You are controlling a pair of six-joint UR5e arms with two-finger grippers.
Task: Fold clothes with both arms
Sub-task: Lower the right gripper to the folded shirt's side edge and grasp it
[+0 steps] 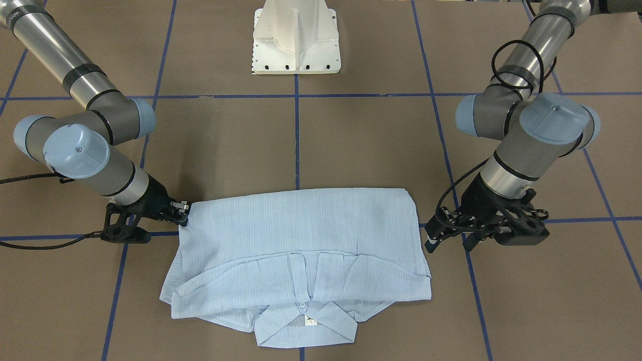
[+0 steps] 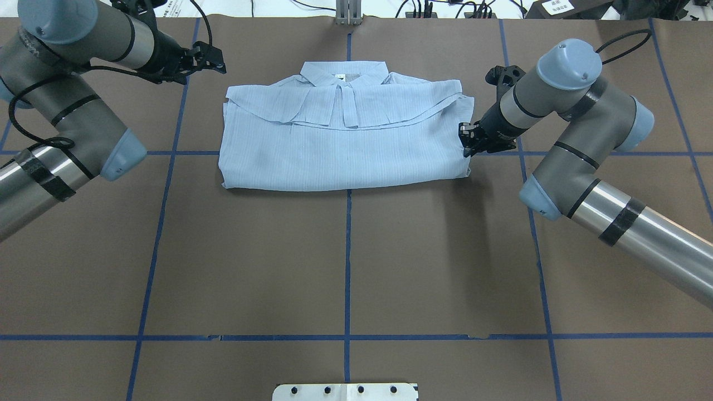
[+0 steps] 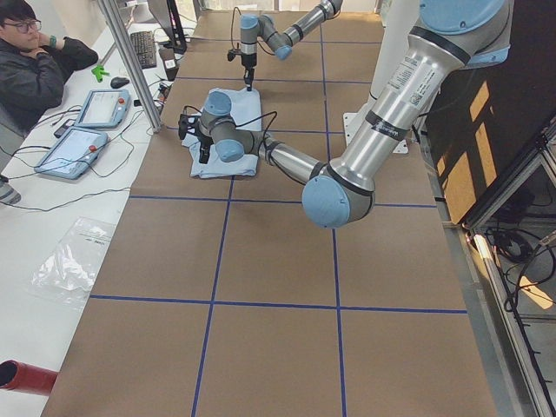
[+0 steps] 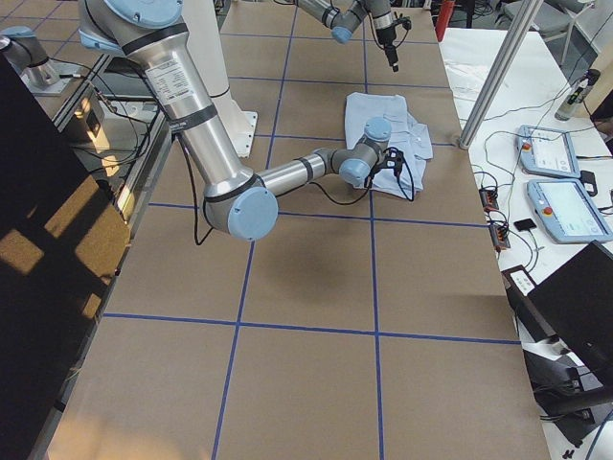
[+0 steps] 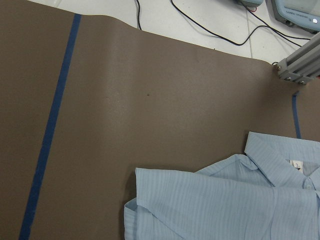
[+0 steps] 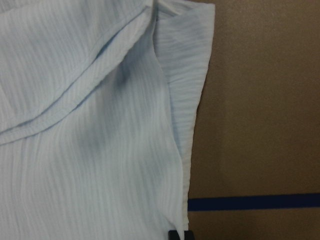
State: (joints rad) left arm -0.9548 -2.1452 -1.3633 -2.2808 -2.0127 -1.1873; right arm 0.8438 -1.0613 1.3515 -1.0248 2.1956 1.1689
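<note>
The light blue striped shirt [image 1: 301,235] lies folded into a wide rectangle, with its collar and white tag [image 1: 311,321] toward the table's far edge. It also shows in the overhead view [image 2: 345,145]. My right gripper [image 1: 184,213] is low at the shirt's side edge [image 2: 465,146]. In the right wrist view its black tips [image 6: 179,235] meet on the cloth's hem, so it is shut on it. My left gripper [image 2: 218,58] is open, empty and apart from the shirt's other side [image 1: 448,243]. The left wrist view shows the collar corner [image 5: 225,205] but no fingers.
The white pedestal base [image 1: 296,40] stands behind the shirt on the robot's side. Blue tape lines [image 2: 347,262] cross the brown table cover. An operator [image 3: 35,52], two tablets [image 3: 95,109], cables and an aluminium post [image 3: 130,61] sit past the far edge.
</note>
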